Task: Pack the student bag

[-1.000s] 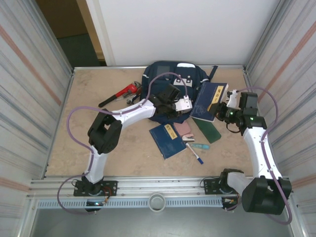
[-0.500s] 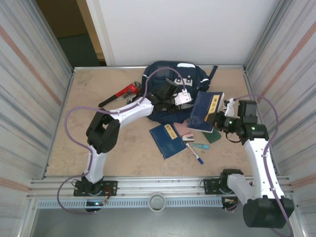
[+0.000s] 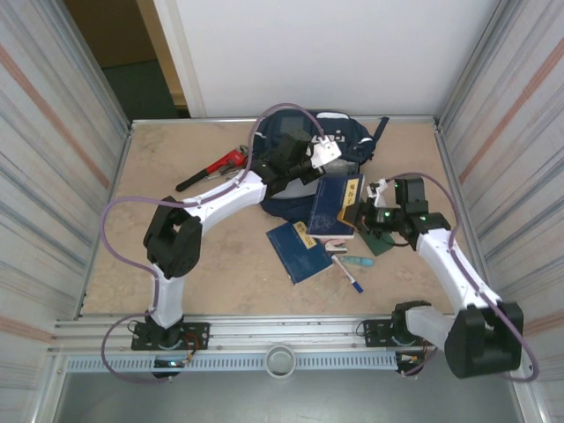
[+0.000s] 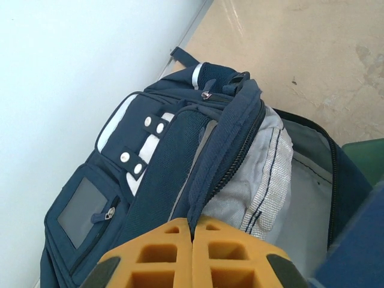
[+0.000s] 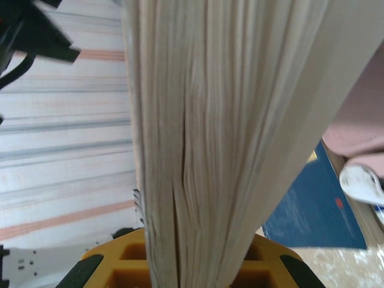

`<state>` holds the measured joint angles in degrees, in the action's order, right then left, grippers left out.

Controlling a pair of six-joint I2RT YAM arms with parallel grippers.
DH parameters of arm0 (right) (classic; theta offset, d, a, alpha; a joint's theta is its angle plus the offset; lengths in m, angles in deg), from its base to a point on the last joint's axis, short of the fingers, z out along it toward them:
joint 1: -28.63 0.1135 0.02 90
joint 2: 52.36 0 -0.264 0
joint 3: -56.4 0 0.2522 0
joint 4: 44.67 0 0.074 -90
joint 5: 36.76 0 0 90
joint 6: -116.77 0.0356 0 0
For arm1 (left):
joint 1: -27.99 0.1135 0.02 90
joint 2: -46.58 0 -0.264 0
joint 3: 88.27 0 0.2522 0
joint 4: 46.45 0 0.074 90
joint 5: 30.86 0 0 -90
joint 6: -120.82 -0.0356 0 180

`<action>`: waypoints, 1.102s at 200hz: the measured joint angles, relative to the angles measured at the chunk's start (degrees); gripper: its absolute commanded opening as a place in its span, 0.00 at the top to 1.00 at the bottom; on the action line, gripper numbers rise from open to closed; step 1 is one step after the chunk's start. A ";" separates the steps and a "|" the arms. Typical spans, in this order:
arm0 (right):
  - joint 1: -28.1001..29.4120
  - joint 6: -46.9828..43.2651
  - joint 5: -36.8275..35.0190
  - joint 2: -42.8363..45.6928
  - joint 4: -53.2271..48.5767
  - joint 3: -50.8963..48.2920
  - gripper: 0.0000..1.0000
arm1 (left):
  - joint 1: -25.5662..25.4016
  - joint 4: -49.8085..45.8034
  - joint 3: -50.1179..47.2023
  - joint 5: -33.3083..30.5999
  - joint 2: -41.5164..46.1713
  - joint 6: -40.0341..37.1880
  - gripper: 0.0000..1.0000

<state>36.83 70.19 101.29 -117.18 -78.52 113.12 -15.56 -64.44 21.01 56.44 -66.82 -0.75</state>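
Observation:
The student bag lies at the back of the table, navy with white patches. Its main compartment gapes, showing grey lining. My left gripper is shut on the zippered rim of the opening and holds it up; the orange pads meet on the fabric. My right gripper is shut on a navy book with a yellow label, held on edge just in front of the opening. Its page edges rise straight from between the pads.
A second navy book lies flat before the bag, with a pink case, a green book, a pen and a teal item beside it. A red wrench lies at the left. Metal walls close both sides.
My right gripper has carried the navy book leftward to the bag's opening. My left gripper has moved back and up, still holding the bag's rim.

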 measured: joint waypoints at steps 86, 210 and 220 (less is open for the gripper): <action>4.35 12.61 -5.07 -23.76 22.36 8.74 1.00 | 0.11 -3.04 6.54 0.17 -0.02 0.37 1.00; 5.33 9.90 -10.99 -35.58 32.98 15.21 1.00 | 2.82 -10.69 1.79 9.05 3.85 -1.88 0.46; 5.16 9.60 -10.88 -35.56 33.00 15.08 1.00 | 3.74 -12.04 1.79 10.49 4.50 -2.58 0.41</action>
<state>41.99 79.78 90.40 -152.74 -45.52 128.20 -11.82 -76.48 22.81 66.93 -62.32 -3.33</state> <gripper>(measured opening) 0.119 0.529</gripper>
